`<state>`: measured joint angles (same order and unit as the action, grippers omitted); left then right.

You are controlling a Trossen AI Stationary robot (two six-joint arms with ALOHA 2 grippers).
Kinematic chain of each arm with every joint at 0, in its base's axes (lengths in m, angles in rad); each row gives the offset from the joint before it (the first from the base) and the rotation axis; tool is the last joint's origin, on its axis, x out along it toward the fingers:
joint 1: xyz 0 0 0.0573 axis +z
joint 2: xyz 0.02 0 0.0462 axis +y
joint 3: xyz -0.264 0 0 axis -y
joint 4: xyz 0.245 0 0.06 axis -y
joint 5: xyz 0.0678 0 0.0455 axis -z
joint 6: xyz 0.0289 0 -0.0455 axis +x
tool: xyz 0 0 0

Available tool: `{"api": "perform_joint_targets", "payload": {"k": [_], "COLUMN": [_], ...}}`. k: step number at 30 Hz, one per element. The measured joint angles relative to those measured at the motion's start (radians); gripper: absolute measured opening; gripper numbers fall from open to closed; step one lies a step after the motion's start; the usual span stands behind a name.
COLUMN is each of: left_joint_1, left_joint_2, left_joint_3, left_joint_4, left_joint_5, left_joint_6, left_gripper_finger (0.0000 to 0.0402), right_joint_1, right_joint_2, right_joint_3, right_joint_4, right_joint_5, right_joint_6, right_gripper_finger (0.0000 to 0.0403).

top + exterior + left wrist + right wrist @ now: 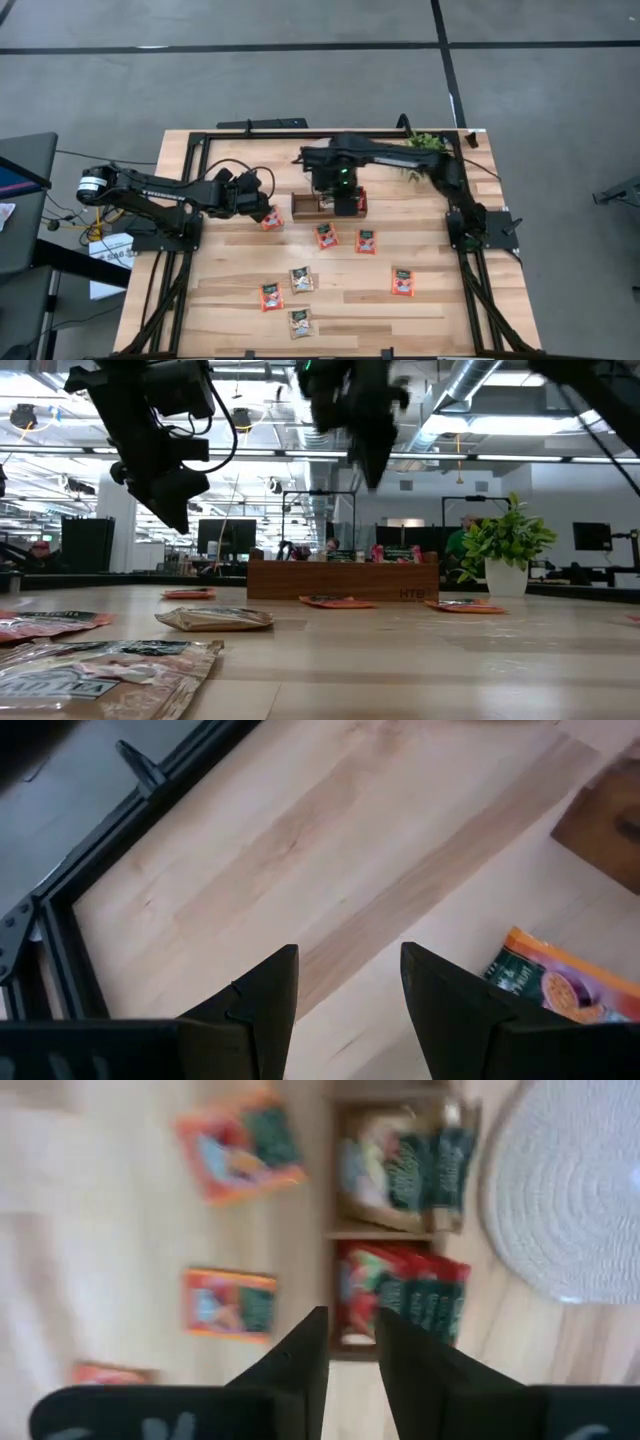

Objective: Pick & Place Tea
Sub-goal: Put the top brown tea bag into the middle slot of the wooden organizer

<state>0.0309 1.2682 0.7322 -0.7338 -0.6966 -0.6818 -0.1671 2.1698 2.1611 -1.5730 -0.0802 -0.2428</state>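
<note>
While we look straight down from above, we see the right gripper (345,193) hanging over the wooden tray (302,207) at the middle of the table (440,310), and the left gripper (262,208) just beside a red-orange sachet (271,221) off the tray's end. Six more tea sachets (325,235) lie loose on the boards nearer the front edge, and a green plant (425,143) sits at the far right corner.

From table height we find the tray's long side (342,578) with flat sachets (212,619) before it, a potted plant (506,545) beside it, and both arms hanging above, clear of the wood.

Past the left wrist, the fingers (265,1005) stand wide apart with nothing between them, over bare boards; one orange sachet (555,985) lies just off to the side.

Past the right wrist, the fingers (305,1355) keep a narrow gap, holding nothing, above the tray's compartments: pale packets (400,1170) in one, red packets (405,1290) in the next. Only this view shows the round white disc (570,1190) beside the tray.
</note>
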Motion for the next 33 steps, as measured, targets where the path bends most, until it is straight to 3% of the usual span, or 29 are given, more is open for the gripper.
{"api": "perform_joint_targets", "payload": {"k": [5,10,20,28,33], "left_joint_1": [-0.028,-0.076,-0.155,-0.157,-0.164], "left_joint_2": [0.000,0.000,0.000,0.000,0.025], "left_joint_3": [0.000,0.000,0.000,0.007,0.092], "left_joint_4": [0.001,0.020,0.270,0.428,0.446], "left_joint_5": [0.037,0.109,0.423,0.559,0.587], "left_joint_6": [0.039,0.087,0.244,0.275,0.263], "left_gripper_finger": [0.0171,0.0171,0.0171,0.0171,0.0171], "right_joint_1": [0.034,0.050,0.076,0.114,0.169], "right_joint_2": [-0.174,-0.389,-0.915,-1.243,-1.387], "right_joint_3": [-0.065,-0.253,-0.914,-1.312,-1.475], "right_joint_4": [0.004,0.071,0.609,0.960,1.148], "right_joint_5": [-0.029,-0.026,-0.029,-0.012,0.057], "right_joint_6": [0.019,0.087,0.320,0.581,0.595], "right_gripper_finger": [0.0071,0.0070,0.0070,0.0070,0.0070]}}
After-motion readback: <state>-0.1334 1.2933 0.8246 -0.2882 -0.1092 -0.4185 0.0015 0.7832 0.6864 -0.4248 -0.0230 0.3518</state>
